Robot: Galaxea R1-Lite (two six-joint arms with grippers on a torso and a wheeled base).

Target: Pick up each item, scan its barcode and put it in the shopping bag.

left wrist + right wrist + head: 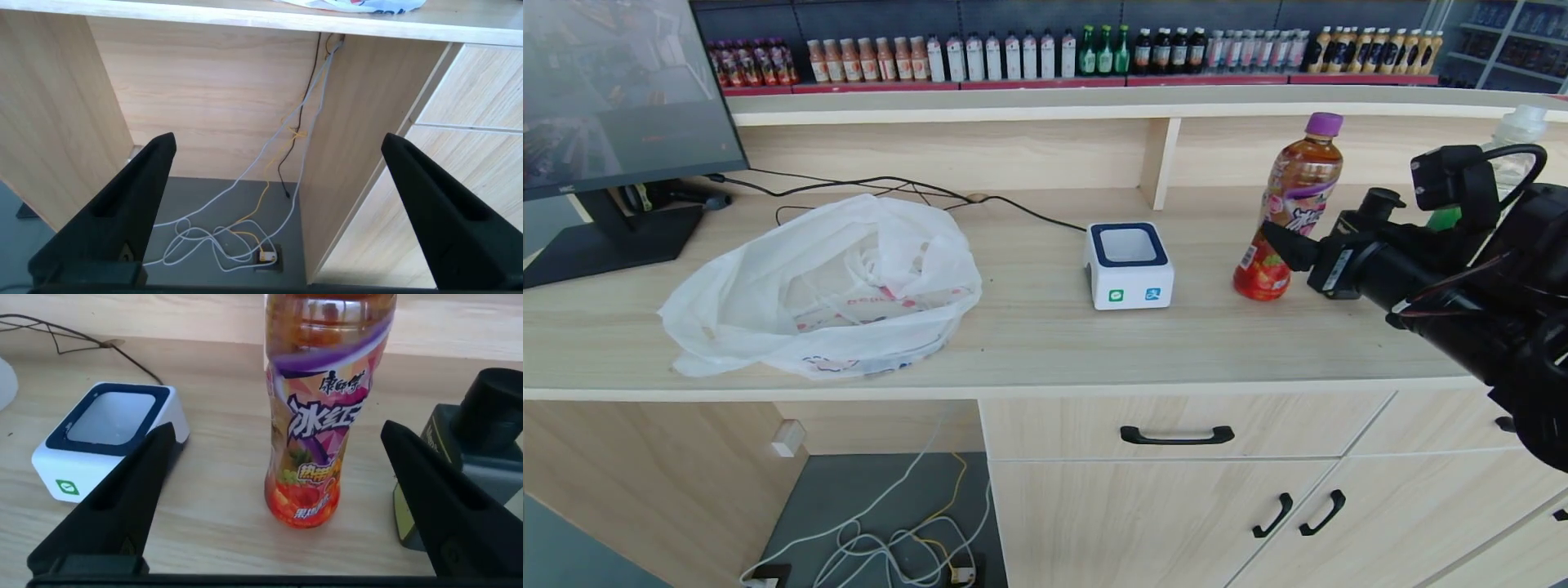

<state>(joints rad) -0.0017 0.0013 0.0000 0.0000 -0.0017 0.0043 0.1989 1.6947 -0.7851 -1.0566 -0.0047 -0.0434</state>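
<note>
Bottle [1290, 204]: upright, right of scanner [1129, 265].
Right gripper [278, 433]: fingers wide apart, just beside bottle, gripping nothing.
Left gripper [278, 143]: spread wide, empty, above counter [1029, 335] height.
Shopping bag [825, 286]: left of scanner.

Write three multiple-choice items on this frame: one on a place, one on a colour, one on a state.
1. Where is the scanner? A between shopping bag and bottle; B inside the bag; C on the floor.
2. The bottle's cap is: A green; B purple; C white.
3. The right gripper is: A shut on the bottle; B shut, empty; C open.
Key: 1 A: it sits on the counter between them. 2 B: the cap is purple. 3 C: its fingers stand wide apart.
</note>
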